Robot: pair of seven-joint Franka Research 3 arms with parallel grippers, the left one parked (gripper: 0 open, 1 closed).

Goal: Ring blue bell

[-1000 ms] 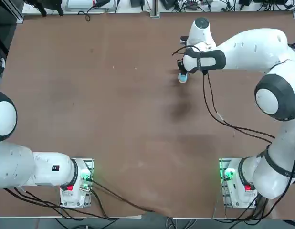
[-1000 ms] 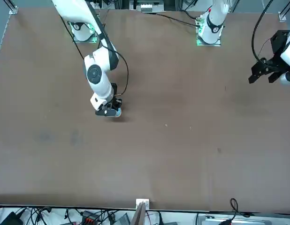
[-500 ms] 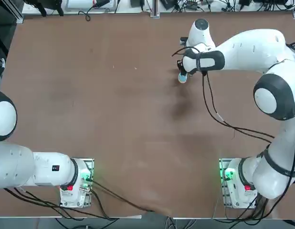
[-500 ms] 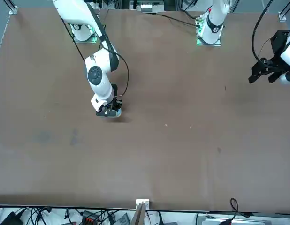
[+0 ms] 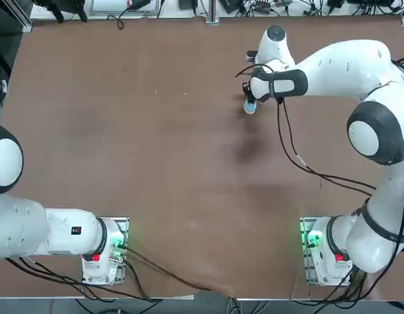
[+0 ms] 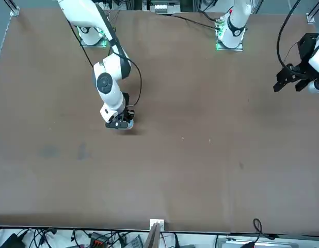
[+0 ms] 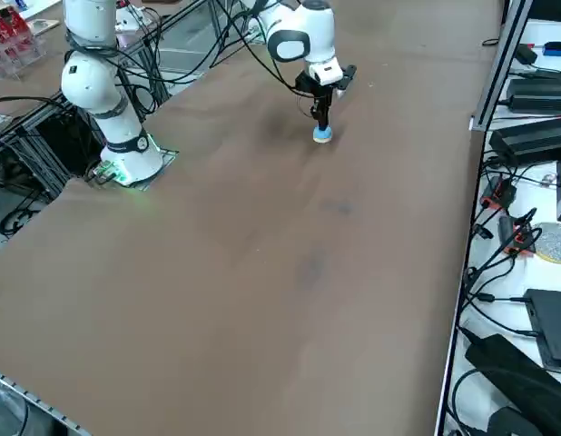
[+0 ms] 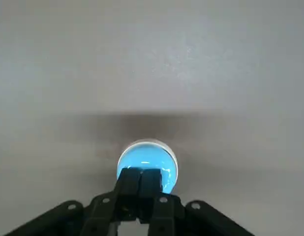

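Brown tabletop [image 5: 156, 163] bare; nothing moved in last sec. Right gripper [image 8: 140, 179], fingers pressed together, stays atop blue bell [image 8: 147, 160] at table's 1 o'clock, prob. mid-press.

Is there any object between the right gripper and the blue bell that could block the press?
Nothing visible stands between them. The right gripper is shut and points down right over the blue bell, its fingertips at the top of the dome. The brown table around the bell is bare.
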